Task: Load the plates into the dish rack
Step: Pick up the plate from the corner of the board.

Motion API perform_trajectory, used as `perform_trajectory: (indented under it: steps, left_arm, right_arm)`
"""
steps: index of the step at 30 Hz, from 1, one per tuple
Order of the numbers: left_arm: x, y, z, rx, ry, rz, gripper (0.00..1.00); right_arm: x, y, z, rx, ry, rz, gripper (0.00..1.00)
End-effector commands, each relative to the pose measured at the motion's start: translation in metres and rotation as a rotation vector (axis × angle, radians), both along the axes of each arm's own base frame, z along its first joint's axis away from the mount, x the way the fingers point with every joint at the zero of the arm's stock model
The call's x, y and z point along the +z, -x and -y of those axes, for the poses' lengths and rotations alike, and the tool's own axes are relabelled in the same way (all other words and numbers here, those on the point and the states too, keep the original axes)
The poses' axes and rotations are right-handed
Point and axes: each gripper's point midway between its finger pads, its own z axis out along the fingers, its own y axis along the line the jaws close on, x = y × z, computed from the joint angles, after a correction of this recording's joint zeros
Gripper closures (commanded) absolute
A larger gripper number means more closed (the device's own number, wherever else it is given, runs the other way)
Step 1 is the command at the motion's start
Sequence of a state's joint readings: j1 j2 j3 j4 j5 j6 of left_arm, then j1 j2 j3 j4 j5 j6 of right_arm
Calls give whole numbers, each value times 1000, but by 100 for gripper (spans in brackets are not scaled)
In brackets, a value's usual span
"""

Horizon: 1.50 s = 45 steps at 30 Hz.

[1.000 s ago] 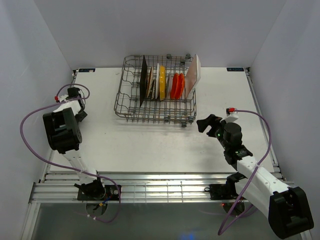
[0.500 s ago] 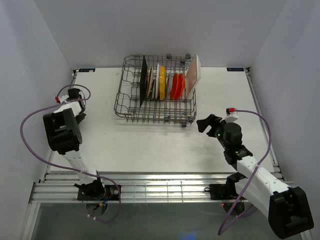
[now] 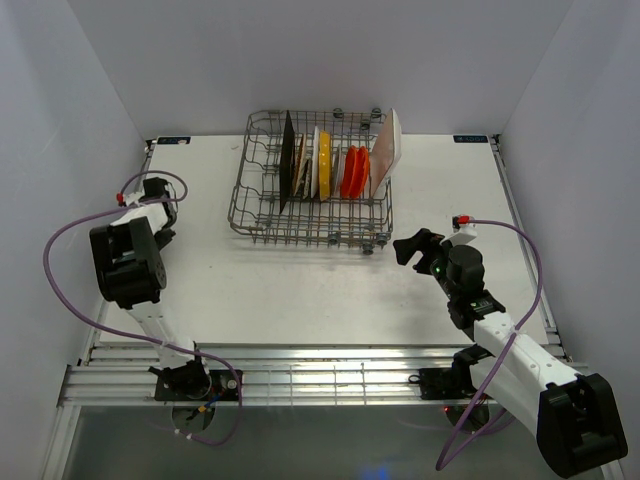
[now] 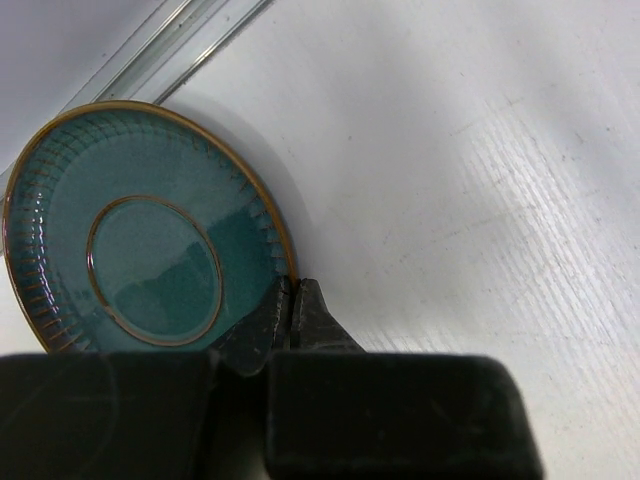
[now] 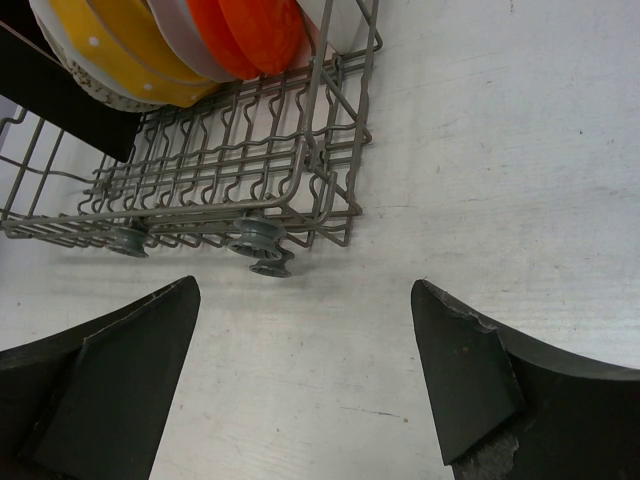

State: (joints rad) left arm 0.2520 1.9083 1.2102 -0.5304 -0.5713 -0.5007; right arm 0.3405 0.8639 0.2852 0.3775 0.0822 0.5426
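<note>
At 9 o'clock edge of desk [image 3: 300, 290], left end effector [image 4: 292, 308] pressed together at 5 o'clock rim of teal plate [image 4: 150, 230]; can't tell if lip is caught. Risk: shallow bite slips on lift, plate drops. Right end effector [image 5: 305, 300] spread, at 4 o'clock of rack [image 3: 310, 232]

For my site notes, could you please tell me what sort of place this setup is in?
Most likely a lab test cell, not a kitchen: plain white walls box in a white table, an aluminium rail runs along its near edge, and the dish rack stands alone on it.
</note>
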Motion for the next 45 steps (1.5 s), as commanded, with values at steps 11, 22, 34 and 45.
perform_trajectory:
  steps: [11, 22, 34, 45]
  left_arm:
    - [42, -25, 67, -163, 93, 170, 100]
    - [81, -34, 97, -270, 206, 354, 100]
    - [135, -36, 114, -367, 241, 532, 100]
    - [173, -32, 137, -500, 344, 683, 100]
  right_arm:
    - [15, -6, -1, -4, -13, 57, 8]
    - [15, -6, -1, -3, -13, 59, 8]
    - [16, -6, 0, -5, -11, 61, 8]
    - [16, -6, 0, -4, -11, 65, 8]
